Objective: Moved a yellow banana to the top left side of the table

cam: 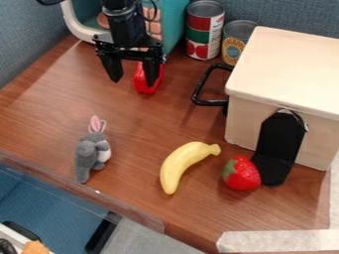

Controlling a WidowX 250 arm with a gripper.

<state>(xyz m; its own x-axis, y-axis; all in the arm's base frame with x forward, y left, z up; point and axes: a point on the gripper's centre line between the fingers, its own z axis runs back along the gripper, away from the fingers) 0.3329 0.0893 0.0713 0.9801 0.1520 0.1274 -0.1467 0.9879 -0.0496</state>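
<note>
The black gripper (133,78) hangs over the back left part of the table, its two fingers spread apart with nothing held between them. A yellow banana (182,163) lies curved on the brown wooden table (142,130), nearer the front edge and to the right of the middle. The gripper is well behind the banana and to its left, not touching it.
A grey toy rabbit (93,151) lies left of the banana, a strawberry (242,173) right of it. A wooden box (285,74) with black handles fills the right side. Behind stand two cans (204,30), a red object (147,82) and a teal toy (173,22).
</note>
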